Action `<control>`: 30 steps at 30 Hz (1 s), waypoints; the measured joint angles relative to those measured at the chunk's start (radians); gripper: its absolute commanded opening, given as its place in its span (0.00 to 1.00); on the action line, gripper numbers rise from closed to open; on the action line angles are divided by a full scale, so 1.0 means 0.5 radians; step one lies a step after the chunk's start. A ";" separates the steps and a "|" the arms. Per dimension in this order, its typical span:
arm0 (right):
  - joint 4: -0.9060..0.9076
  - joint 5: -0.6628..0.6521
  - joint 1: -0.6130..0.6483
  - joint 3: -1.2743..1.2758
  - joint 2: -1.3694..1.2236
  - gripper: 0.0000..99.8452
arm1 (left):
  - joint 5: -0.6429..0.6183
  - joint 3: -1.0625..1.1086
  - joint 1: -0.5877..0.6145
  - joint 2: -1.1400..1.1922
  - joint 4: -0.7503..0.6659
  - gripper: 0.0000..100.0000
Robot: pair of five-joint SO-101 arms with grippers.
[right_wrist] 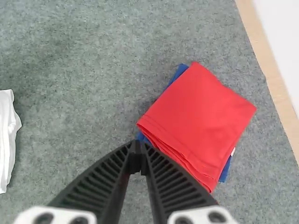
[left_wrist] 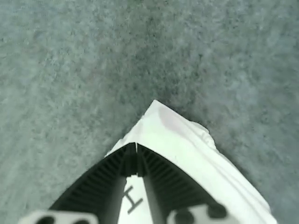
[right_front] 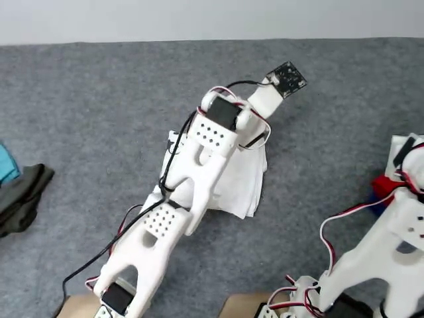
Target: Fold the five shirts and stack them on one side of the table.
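A folded white shirt [right_front: 240,180] lies at mid-table under my left arm [right_front: 199,165]. In the left wrist view my left gripper [left_wrist: 136,150] is shut, its tips above the white shirt [left_wrist: 187,144] near a corner that shows past them. A folded red shirt [right_wrist: 198,121] rests on a blue shirt [right_wrist: 225,171] at the right side, also seen as the red shirt [right_front: 383,187] beside my right arm [right_front: 391,238]. My right gripper [right_wrist: 136,154] is shut with nothing in it, just off the red shirt's near corner.
A teal shirt [right_front: 6,163] and a dark olive shirt [right_front: 24,196] lie crumpled at the table's left edge. Grey carpet [right_front: 99,106] covers the table. A wooden edge strip [right_wrist: 267,70] runs close past the red and blue stack.
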State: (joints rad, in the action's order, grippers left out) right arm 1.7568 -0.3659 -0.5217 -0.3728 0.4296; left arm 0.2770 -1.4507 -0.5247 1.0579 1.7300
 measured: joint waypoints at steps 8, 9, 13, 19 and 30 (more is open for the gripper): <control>0.000 0.000 0.000 0.000 0.074 0.01 | 0.000 1.381 0.000 -0.881 0.000 0.01; 0.000 0.000 0.000 0.006 0.074 0.01 | 0.000 1.574 0.000 -0.994 0.000 0.01; 0.000 0.000 0.000 0.120 0.074 0.01 | 0.000 2.252 0.000 -1.372 -0.037 0.01; 0.000 0.000 0.068 0.273 0.074 0.01 | -0.009 2.952 0.000 -1.528 -0.390 0.01; 0.000 0.000 0.071 0.282 0.074 0.01 | -0.018 3.121 0.000 -1.338 -0.592 0.01</control>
State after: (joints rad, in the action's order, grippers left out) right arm 1.7568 -0.3659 -0.4864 -0.2317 0.4664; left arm 0.2677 0.1097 -0.5247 0.3890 1.4339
